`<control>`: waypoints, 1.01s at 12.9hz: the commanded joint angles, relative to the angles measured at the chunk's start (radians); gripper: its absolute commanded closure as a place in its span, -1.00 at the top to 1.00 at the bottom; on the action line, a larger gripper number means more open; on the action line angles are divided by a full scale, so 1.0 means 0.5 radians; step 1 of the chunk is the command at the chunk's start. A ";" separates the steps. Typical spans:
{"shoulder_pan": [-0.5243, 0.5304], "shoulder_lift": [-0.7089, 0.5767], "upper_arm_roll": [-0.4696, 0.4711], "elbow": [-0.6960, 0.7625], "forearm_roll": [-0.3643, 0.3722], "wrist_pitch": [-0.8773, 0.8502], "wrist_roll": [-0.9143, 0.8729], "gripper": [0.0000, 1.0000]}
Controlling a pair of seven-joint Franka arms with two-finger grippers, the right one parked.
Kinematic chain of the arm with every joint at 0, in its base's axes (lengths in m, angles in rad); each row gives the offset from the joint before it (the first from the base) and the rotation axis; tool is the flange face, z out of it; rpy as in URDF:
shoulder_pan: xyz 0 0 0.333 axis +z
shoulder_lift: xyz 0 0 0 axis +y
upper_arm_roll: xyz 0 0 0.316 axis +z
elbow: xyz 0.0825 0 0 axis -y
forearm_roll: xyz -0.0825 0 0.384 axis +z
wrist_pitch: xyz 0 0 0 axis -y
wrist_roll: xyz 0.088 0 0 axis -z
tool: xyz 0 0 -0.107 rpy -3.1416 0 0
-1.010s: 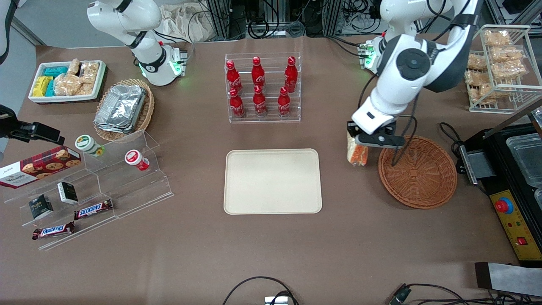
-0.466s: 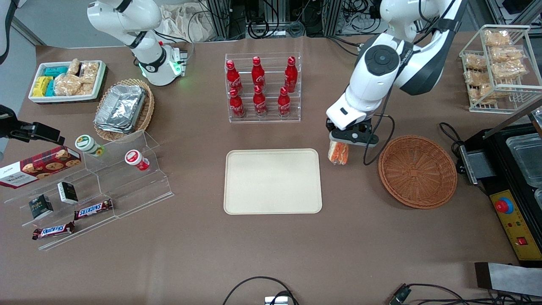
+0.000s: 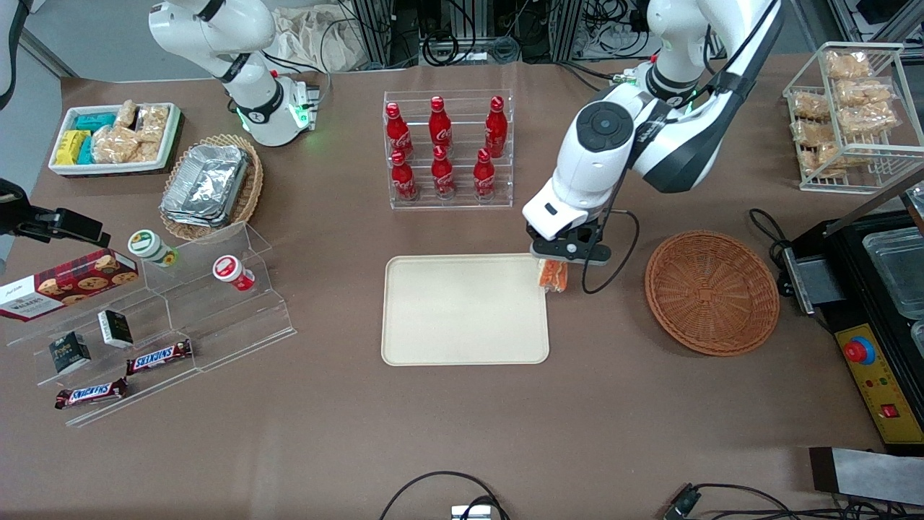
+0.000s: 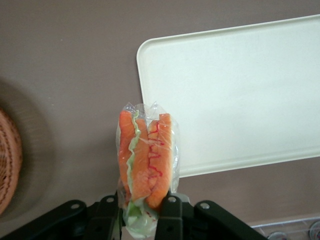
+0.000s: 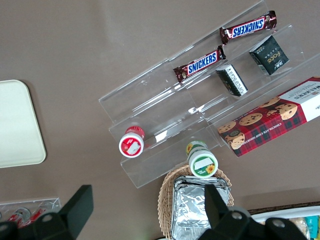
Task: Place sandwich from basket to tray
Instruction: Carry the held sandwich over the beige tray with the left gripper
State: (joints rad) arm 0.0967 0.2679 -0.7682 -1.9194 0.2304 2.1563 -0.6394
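Note:
My left gripper (image 3: pixel 556 261) is shut on the clear-wrapped sandwich (image 3: pixel 553 275) and holds it in the air over the corner of the cream tray (image 3: pixel 462 310) that lies toward the working arm's end and farthest from the front camera. In the left wrist view the sandwich (image 4: pixel 146 160) shows its orange filling, pinched between the black fingers (image 4: pixel 170 217), with the tray's corner (image 4: pixel 150 55) beneath it. The round reddish-brown basket (image 3: pixel 712 291) stands empty toward the working arm's end of the table; its edge shows in the left wrist view (image 4: pixel 7 170).
A clear rack of red cola bottles (image 3: pixel 446 149) stands farther from the front camera than the tray. An acrylic step shelf with snacks (image 3: pixel 159 310) and an oval basket of foil containers (image 3: pixel 211 186) lie toward the parked arm's end. A black machine (image 3: pixel 873 303) stands beside the basket.
My left gripper has carried the sandwich sideways from beside the basket's rim to the tray's corner. The basket and tray have not moved.

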 commanded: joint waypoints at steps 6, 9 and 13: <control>-0.178 0.513 -0.001 0.347 0.383 -0.057 -0.344 -0.45; -0.236 0.639 0.005 0.430 0.423 -0.060 -0.375 -0.45; -0.340 0.792 0.070 0.556 0.469 -0.057 -0.378 -0.45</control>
State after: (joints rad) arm -0.0238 0.6092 -0.7589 -1.7152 0.4272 2.1559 -0.8020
